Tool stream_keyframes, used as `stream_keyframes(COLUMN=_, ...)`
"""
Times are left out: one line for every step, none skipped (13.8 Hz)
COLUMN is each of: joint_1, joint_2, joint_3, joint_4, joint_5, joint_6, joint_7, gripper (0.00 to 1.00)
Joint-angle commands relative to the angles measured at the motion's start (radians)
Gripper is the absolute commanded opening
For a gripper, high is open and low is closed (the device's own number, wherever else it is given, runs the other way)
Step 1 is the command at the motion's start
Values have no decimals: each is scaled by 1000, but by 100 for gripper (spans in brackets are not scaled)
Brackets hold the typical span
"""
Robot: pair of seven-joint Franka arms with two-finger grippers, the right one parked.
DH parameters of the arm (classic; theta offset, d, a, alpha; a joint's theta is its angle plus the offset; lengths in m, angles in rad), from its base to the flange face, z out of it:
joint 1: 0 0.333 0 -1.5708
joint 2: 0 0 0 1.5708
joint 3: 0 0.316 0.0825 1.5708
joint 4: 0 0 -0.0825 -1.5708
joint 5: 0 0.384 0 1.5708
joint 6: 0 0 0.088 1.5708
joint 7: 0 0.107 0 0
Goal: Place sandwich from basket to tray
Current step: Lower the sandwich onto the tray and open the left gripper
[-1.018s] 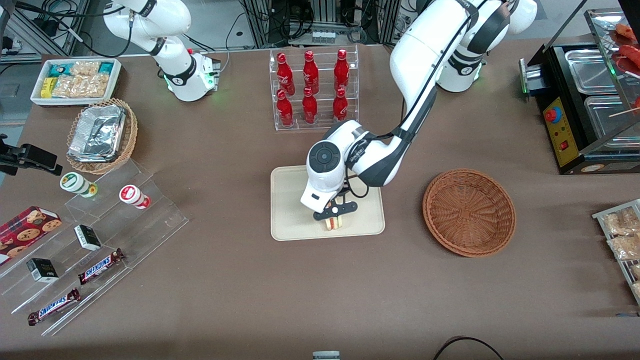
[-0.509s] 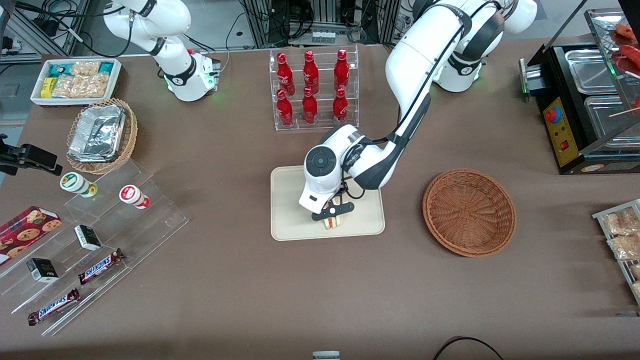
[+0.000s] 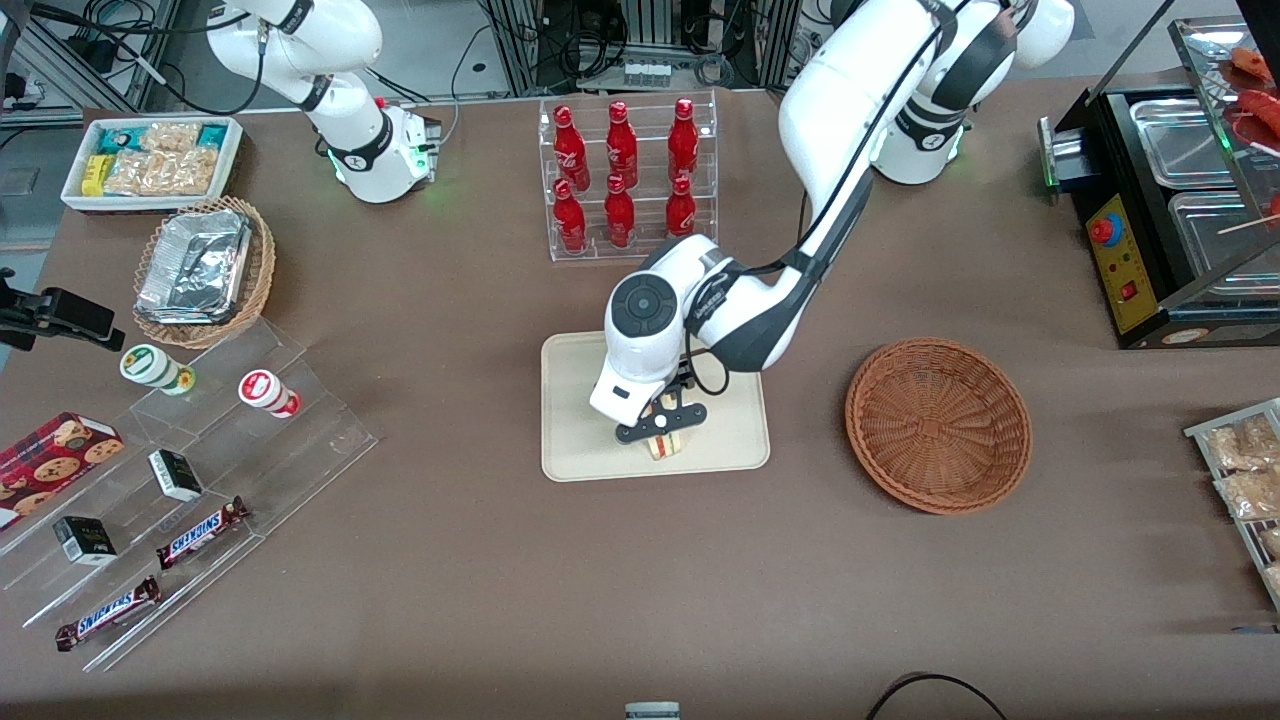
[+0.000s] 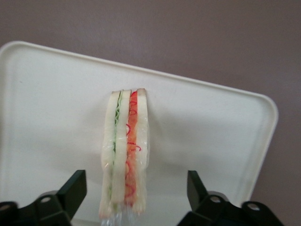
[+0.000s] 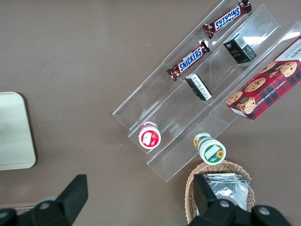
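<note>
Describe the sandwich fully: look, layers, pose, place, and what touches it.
The sandwich is a small wedge of three pale bread slices standing on edge, with a green filling line in one gap and a red one in the other. It looks wrapped in clear film. It rests on the cream tray, near the rim closest to the front camera. The gripper hangs over it with fingers open, apart from the bread on both sides.

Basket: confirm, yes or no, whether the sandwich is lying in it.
No. The basket holds nothing; the sandwich stands on the tray, below the open gripper.
</note>
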Motion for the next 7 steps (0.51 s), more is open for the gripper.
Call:
stream_keyframes(joint_1=-1, joint_2=-78, joint_3=10, joint_4=13, joint_5=7, joint_6=-81, joint_7=-7, gripper=100)
stream_keyframes(joint_1=4, joint_2=-85, joint_3=10, joint_4=32, joint_5=5, joint_6=-104, joint_7=-5, gripper=100)
stream_keyframes(joint_1=14, joint_2=-86, joint_3=12, joint_4=46, joint_5=11, joint_6=-129, joint_7=10, gripper=100)
stream_keyframes(joint_1=19, joint_2=-95, joint_3=20, joint_4=44, joint_5=43, joint_6=-147, joint_7=47, gripper=100)
stream_keyframes(joint_1=20, joint_2=-115, joint_3=41, joint_4=38, joint_5=65, joint_6=-169, joint_7=56, gripper=100)
stream_keyframes(joint_1=36, joint_2=-127, joint_3=55, joint_4=35, joint_5=60, joint_6=-214, joint_7=67, gripper=100)
stream_keyframes(joint_1=77, joint_2=-144, joint_3=55, joint_4=26, joint_5=60, joint_6=-256, joint_7=103, gripper=100)
